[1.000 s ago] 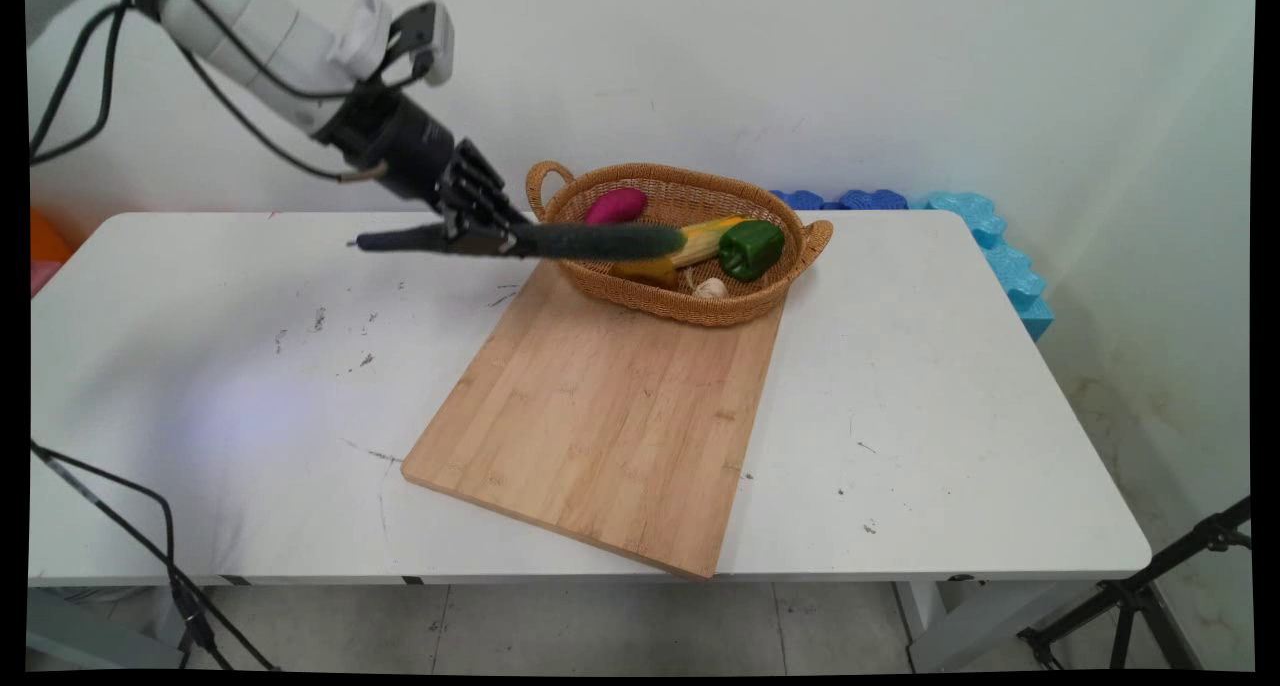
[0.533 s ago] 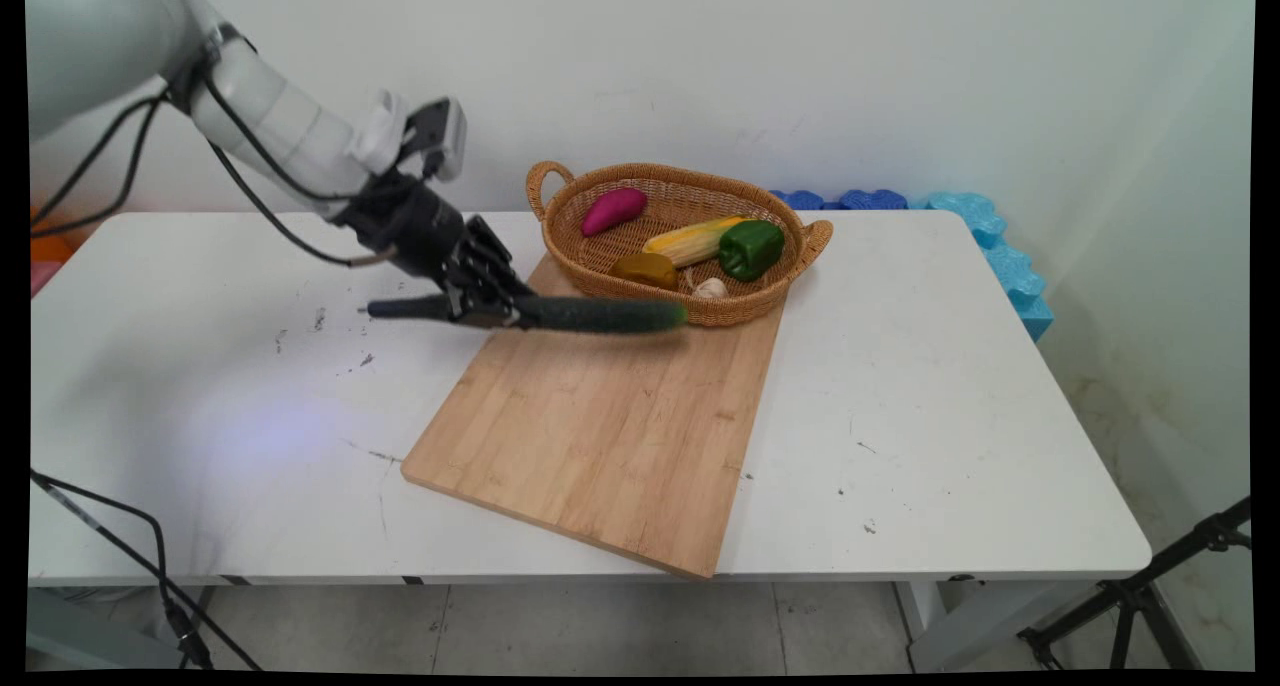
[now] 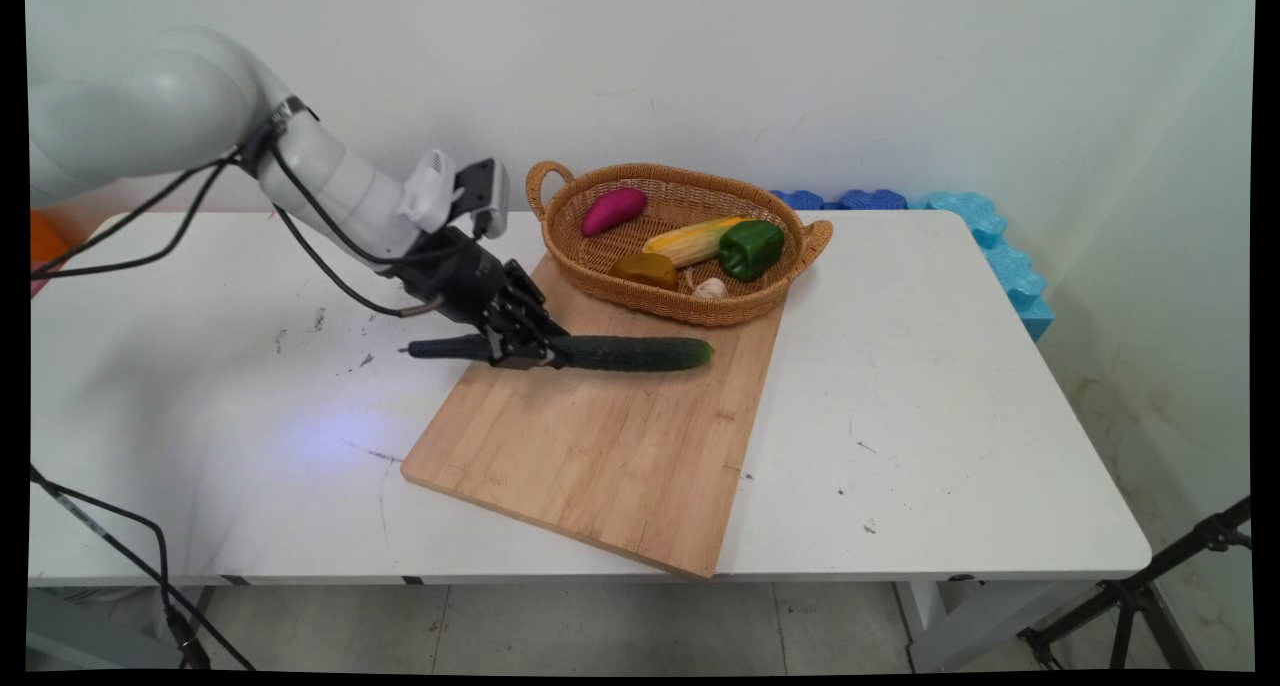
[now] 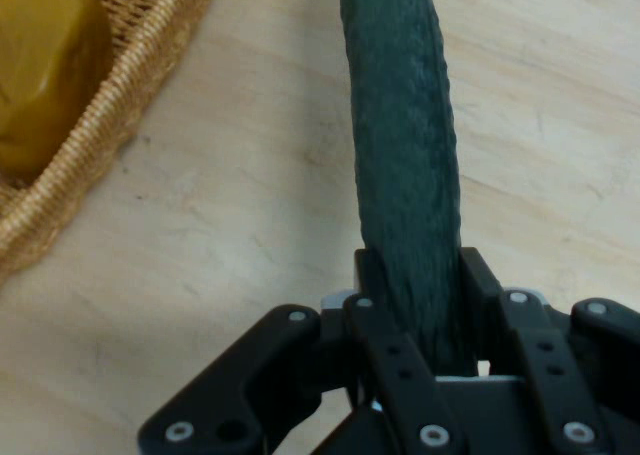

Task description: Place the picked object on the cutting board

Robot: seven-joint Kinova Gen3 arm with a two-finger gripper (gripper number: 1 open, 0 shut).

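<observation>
White table before a pale wall; blue foam along its far right edge.

Board: wooden, lying at an angle mid-table.

Basket: wicker, two handles, its near side on the board's far end. Contents: purple vegetable, corn, green pepper, yellow-brown piece, garlic.

Gripper: clamped on the cucumber, over the board's left far corner.

Cucumber: dark green, held level, gripped left of its middle; long end reaching right over the board, just in front of the basket; short end over the table.
</observation>
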